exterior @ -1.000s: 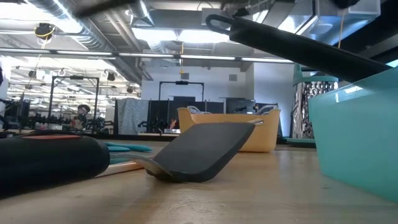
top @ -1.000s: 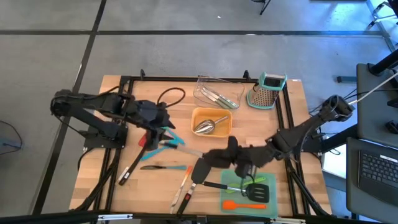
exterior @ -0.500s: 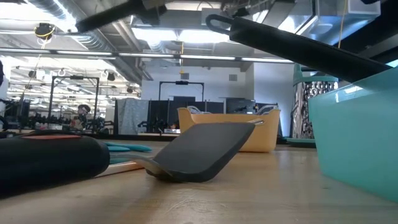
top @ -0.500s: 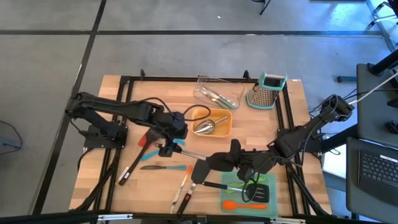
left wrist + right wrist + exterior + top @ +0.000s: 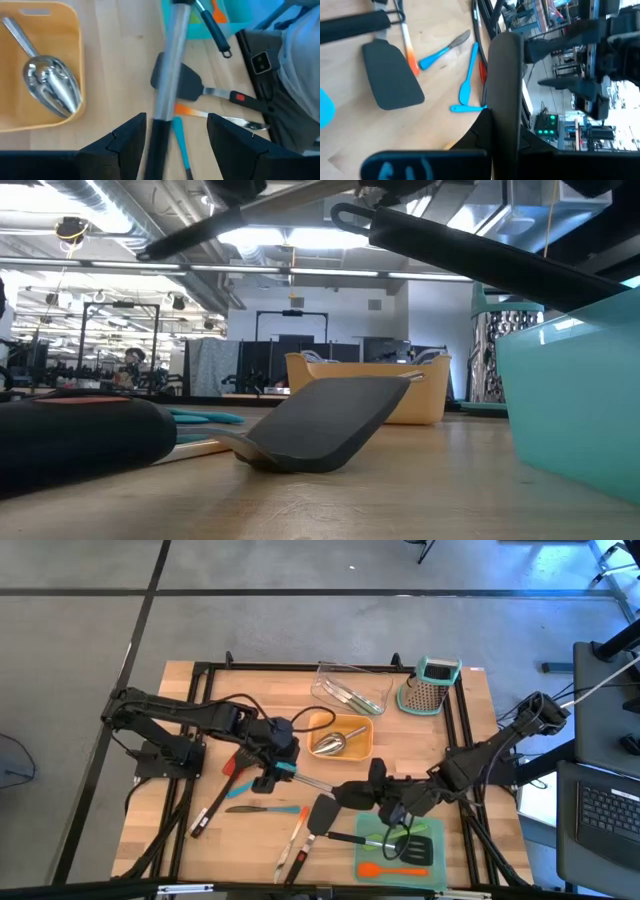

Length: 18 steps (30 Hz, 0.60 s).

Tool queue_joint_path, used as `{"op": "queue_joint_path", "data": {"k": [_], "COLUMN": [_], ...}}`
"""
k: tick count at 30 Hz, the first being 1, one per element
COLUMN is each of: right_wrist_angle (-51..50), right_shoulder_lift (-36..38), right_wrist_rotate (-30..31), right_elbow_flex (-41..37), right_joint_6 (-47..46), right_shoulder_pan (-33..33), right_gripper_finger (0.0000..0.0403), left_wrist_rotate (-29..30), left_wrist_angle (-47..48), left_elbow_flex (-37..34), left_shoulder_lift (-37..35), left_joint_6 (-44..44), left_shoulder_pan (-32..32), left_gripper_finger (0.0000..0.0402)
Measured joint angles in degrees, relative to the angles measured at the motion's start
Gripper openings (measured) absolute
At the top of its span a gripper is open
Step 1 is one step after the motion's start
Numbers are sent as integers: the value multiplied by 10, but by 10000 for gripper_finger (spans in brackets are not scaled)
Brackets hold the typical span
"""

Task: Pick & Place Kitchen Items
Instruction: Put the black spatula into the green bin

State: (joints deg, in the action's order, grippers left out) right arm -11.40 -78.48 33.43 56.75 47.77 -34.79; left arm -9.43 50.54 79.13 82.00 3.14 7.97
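My right gripper (image 5: 352, 795) is shut on a long utensil with a steel shaft (image 5: 315, 786) and a black grip (image 5: 160, 145). It hangs over the table's middle and points toward the left arm. My left gripper (image 5: 281, 772) is open, one finger on either side of that black grip. On the wood below lie a black spatula (image 5: 322, 815), an orange-handled knife (image 5: 297, 830), a blue knife (image 5: 265, 808) and teal tools (image 5: 285, 768). My right gripper holds the utensil by a broad black part (image 5: 505, 100) at the end away from the black grip. The fingers come from the table's right, roughly along the utensil. It is lifted clear and slants a little. Whether my left gripper's fingers (image 5: 132, 140) touch the black grip, I cannot tell.
A teal-green tray (image 5: 432, 865) at the near right holds an orange spatula (image 5: 395, 868) and black tools. An orange tray (image 5: 318, 725) holds a steel scoop (image 5: 335, 743). A clear tray (image 5: 350, 690) and a box grater (image 5: 430, 688) stand at the far edge. More tools (image 5: 210, 810) lie near the left.
My left gripper has moved toward the table's right and near edge and down, coming around the free end of the utensil that my right gripper holds. In the low view the utensil's black grip end has sunk further into the picture.
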Motion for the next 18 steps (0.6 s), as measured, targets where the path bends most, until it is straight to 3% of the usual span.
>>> {"op": "queue_joint_path", "data": {"k": [6,18], "right_wrist_angle": [3,0], "right_shoulder_lift": [0,0], "right_wrist_rotate": [-2,-4], "right_elbow_flex": [0,0], "right_joint_6": [0,2], "right_shoulder_pan": [0,0], "right_gripper_finger": [7,7], "left_wrist_rotate": [55,35], "left_wrist_angle": [-2,-10], "left_elbow_flex": [0,0], "left_shoulder_lift": [6,41], "left_joint_6": [-22,-23], "left_shoulder_pan": [12,13], "left_gripper_finger": [204,204]}}
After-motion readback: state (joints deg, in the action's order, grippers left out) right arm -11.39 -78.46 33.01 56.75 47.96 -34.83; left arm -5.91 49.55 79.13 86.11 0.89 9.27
